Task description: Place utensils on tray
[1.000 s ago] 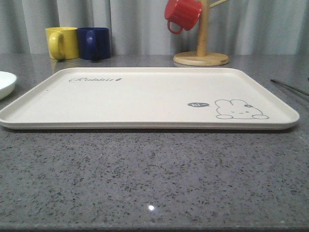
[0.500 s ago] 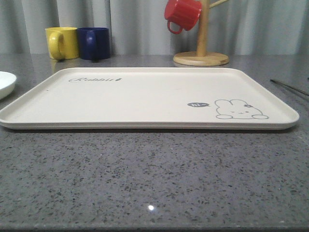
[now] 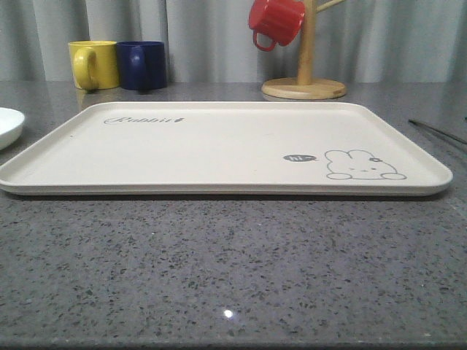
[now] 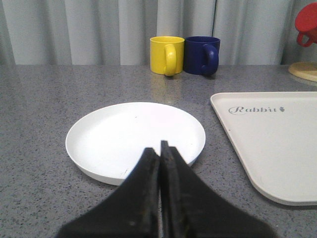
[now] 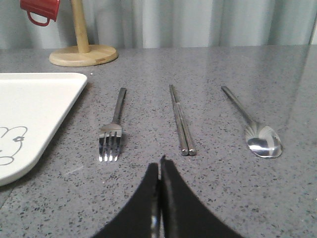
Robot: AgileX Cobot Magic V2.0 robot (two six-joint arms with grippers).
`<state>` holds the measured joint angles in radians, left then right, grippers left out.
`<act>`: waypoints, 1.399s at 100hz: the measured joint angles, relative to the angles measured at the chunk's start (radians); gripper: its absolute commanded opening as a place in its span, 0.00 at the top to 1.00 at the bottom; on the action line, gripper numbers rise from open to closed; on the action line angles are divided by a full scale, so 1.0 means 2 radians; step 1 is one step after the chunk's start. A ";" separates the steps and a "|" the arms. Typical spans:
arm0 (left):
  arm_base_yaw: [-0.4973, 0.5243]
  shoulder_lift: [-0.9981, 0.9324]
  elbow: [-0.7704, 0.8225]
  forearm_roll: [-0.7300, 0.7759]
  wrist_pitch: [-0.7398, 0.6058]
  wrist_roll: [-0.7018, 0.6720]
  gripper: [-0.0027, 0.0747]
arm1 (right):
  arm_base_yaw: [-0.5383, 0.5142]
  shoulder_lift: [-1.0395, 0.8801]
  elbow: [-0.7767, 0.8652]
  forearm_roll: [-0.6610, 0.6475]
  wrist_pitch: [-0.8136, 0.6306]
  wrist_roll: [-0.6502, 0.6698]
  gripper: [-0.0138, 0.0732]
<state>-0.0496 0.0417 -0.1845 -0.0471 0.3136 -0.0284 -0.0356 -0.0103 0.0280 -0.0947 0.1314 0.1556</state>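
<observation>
The cream tray (image 3: 219, 146) lies flat in the middle of the grey table, bare, and its corners appear in the wrist views as tray (image 4: 277, 148) and tray (image 5: 29, 114). To its right lie three silver utensils side by side on the table: a fork (image 5: 113, 126), a pair of chopsticks (image 5: 181, 121) and a spoon (image 5: 252, 124). My right gripper (image 5: 159, 163) is shut and empty, just short of the fork tines and chopstick ends. My left gripper (image 4: 159, 148) is shut and empty over the near rim of a white plate (image 4: 133, 134).
A yellow mug (image 3: 93, 64) and a blue mug (image 3: 142, 65) stand at the back left. A wooden mug stand (image 3: 304, 86) with a red mug (image 3: 275, 22) hanging on it is at the back, behind the tray. The fork's thin handle shows at the right edge.
</observation>
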 measured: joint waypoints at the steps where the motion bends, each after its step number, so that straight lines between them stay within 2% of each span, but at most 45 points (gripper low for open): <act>1: 0.000 0.002 -0.008 0.000 0.003 0.000 0.99 | 0.000 0.000 0.000 0.000 0.000 0.000 0.92; 13: 0.000 0.062 -0.067 0.000 0.064 0.000 0.99 | 0.000 0.000 0.000 0.000 0.000 0.000 0.92; 31: 0.000 0.161 -0.125 0.002 0.094 0.000 0.99 | 0.000 0.000 0.000 0.000 0.000 0.000 0.92; 39: 0.000 0.209 -0.154 0.004 0.103 -0.001 0.94 | 0.000 0.000 0.000 0.000 0.000 0.000 0.92; 46: 0.000 0.253 -0.181 0.005 0.113 -0.008 0.83 | 0.000 0.000 0.000 0.000 0.000 0.000 0.92; 58: 0.000 0.333 -0.225 0.005 0.126 -0.021 0.56 | 0.000 0.000 0.000 0.000 0.000 0.000 0.92; 66: 0.001 0.383 -0.252 0.005 0.129 -0.027 0.46 | 0.000 0.000 0.000 0.000 0.000 0.000 0.92; 82: 0.024 0.482 -0.321 0.005 0.155 -0.030 0.45 | 0.000 0.000 0.000 0.000 0.000 0.000 0.92; 94: 0.060 0.548 -0.383 0.005 0.190 -0.031 0.45 | 0.000 0.000 0.000 0.000 0.000 0.000 0.92; 120: 0.131 0.679 -0.505 0.007 0.314 -0.032 0.45 | 0.000 0.000 0.000 0.000 0.000 0.000 0.92; 140: 0.152 0.767 -0.564 0.008 0.394 -0.032 0.45 | 0.000 0.000 0.000 0.000 0.000 0.000 0.92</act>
<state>0.2538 1.5756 -1.3126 -0.0320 1.1012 -0.0923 -0.0356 -0.0103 0.0280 -0.0947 0.1314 0.1556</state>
